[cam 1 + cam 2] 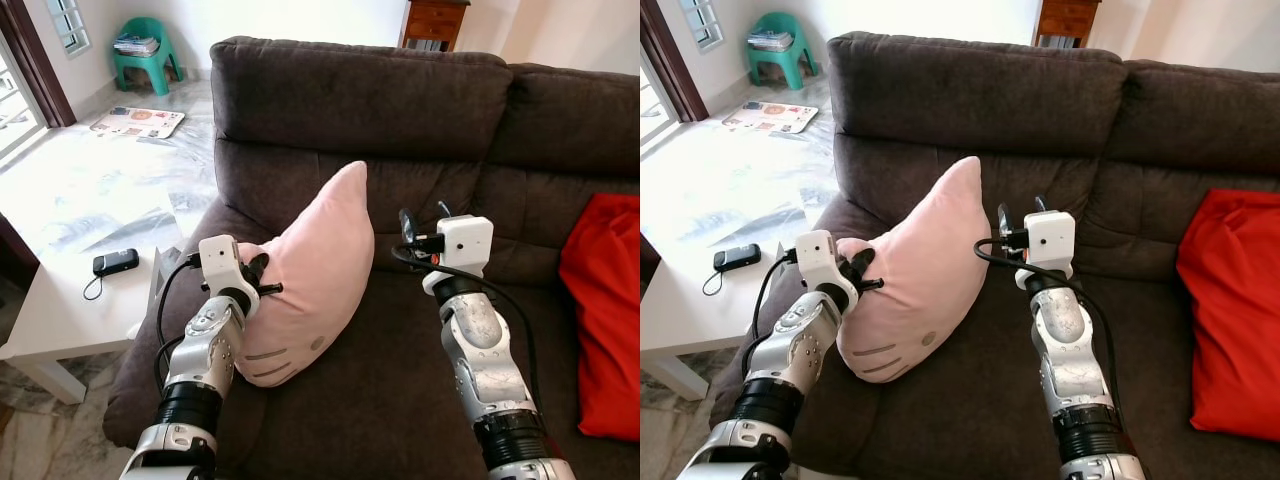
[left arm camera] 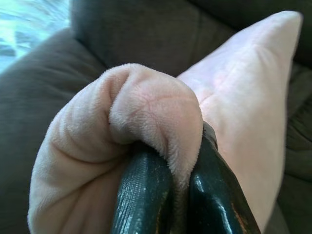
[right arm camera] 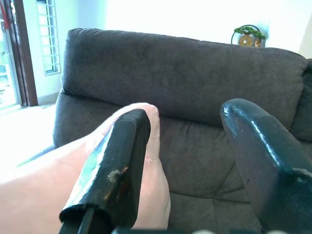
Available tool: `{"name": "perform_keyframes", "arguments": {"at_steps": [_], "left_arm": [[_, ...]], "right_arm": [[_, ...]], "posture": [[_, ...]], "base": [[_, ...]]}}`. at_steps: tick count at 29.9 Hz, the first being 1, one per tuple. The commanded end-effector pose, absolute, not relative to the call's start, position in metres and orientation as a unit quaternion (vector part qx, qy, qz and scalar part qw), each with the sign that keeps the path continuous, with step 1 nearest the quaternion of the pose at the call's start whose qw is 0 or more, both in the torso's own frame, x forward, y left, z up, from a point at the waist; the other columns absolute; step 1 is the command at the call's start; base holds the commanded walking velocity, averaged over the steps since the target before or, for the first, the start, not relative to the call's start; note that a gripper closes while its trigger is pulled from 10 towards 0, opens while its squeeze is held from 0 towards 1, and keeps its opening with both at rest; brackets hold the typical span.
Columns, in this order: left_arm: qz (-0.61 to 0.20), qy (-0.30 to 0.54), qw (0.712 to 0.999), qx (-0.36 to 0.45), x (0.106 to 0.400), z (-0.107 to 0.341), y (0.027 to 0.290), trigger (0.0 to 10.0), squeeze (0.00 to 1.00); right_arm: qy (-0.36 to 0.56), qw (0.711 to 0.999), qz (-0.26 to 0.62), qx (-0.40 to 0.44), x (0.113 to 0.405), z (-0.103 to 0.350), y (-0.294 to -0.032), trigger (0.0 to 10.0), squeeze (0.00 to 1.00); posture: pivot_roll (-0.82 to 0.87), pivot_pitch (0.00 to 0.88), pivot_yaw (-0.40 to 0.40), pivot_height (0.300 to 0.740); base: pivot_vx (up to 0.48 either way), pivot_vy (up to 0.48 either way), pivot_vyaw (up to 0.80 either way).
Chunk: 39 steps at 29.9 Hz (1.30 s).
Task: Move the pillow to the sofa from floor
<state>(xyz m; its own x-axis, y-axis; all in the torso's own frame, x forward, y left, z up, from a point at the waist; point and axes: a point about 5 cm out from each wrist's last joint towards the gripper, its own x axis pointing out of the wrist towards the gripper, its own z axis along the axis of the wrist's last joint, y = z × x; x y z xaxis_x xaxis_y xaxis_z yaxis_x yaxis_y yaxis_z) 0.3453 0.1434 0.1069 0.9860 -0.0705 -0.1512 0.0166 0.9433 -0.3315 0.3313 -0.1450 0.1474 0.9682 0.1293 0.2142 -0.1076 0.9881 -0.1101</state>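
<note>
On the brown sofa (image 1: 400, 380), a pink pillow (image 1: 315, 275) stands upright.
Left gripper (image 2: 168, 187) pinches its corner; right gripper (image 3: 190, 161) gapes just beside it.

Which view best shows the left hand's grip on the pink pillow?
The left wrist view: the left hand is shut on a bunched corner of the pink pillow. The eye views show that grip small and partly hidden.

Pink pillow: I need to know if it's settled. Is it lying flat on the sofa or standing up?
Standing on edge. The pink pillow rests on the sofa seat, tip upward, one corner pinched in the left claw.
</note>
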Motion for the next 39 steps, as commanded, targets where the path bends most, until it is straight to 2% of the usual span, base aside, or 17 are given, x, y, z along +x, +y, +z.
{"name": "perform_keyframes", "arguments": {"at_steps": [1,8,10,11,12,13,15,16,35,39], "left_arm": [[0.016,0.077,0.984,-0.159,0.341,0.104,0.161,10.0,0.0],[0.036,0.071,0.981,-0.179,0.338,0.103,0.167,10.0,0.0],[0.036,0.071,0.981,-0.178,0.338,0.103,0.167,10.0,0.2],[0.036,0.07,0.981,-0.178,0.338,0.104,0.167,10.0,0.38],[0.036,0.069,0.981,-0.178,0.338,0.104,0.166,10.0,0.49],[0.036,0.068,0.981,-0.179,0.338,0.104,0.166,10.0,0.49],[0.036,0.066,0.981,-0.178,0.338,0.105,0.165,10.0,0.68],[0.035,0.063,0.982,-0.175,0.339,0.107,0.165,10.0,0.91],[0.039,0.012,0.986,-0.159,0.344,0.139,0.169,10.0,0.91],[0.033,-0.016,0.992,-0.118,0.34,0.151,0.17,10.0,0.93]], "right_arm": [[-0.111,0.991,0.062,-0.045,0.331,0.149,-0.145,10.0,0.0],[-0.11,0.991,0.064,-0.044,0.332,0.149,-0.144,10.0,0.0],[-0.11,0.991,0.065,-0.044,0.332,0.149,-0.143,10.0,0.0],[-0.11,0.991,0.065,-0.044,0.332,0.149,-0.143,10.0,0.0],[-0.11,0.991,0.065,-0.044,0.332,0.149,-0.143,10.0,0.0],[-0.11,0.991,0.065,-0.044,0.331,0.149,-0.143,10.0,0.0],[-0.109,0.991,0.065,-0.044,0.331,0.148,-0.144,10.0,0.0],[-0.109,0.991,0.065,-0.045,0.331,0.148,-0.144,10.0,0.0],[-0.11,0.991,0.067,-0.046,0.332,0.149,-0.143,10.0,0.0],[-0.111,0.991,0.066,-0.045,0.332,0.149,-0.144,10.0,0.0]], "posture": [[0.0,0.003,-0.052,0.74],[0.0,0.003,-0.056,0.74],[0.0,0.003,-0.056,0.74],[0.0,0.002,-0.056,0.74],[0.0,0.003,-0.054,0.74],[-0.01,0.004,-0.054,0.74],[-0.01,0.003,-0.055,0.74],[-0.01,0.005,-0.054,0.74],[-0.01,0.0,-0.05,0.74],[-0.01,0.0,-0.047,0.74]], "base": [[0.0,0.0,0.0],[0.0,0.0,0.0],[0.0,0.0,0.0],[0.0,0.0,0.0],[0.0,0.0,0.0],[0.0,0.0,0.0],[0.0,0.0,0.0],[0.0,0.0,0.0],[0.0,0.0,0.0],[0.0,0.0,0.0]]}}
